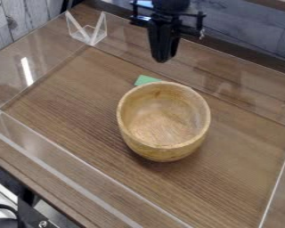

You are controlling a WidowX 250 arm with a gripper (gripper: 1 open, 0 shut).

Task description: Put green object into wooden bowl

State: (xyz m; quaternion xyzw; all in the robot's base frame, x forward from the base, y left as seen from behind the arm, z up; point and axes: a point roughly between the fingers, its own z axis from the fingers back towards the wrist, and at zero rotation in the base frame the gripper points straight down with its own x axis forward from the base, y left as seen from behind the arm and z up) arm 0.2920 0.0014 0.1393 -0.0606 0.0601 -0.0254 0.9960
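The wooden bowl (164,120) sits upright in the middle of the wood-grain table, round, tan and with nothing inside. A small light green object (146,81) lies flat on the table just behind the bowl's far-left rim, partly hidden by that rim. My black gripper (164,55) hangs pointing straight down above the table, behind the bowl and a little right of the green object. Its fingers are shut together with nothing between them.
A clear acrylic wall (38,53) runs around the table surface, with a low front pane (61,169) near the camera. A clear bracket (85,28) stands at the back left corner. A grey plank wall lies behind the arm.
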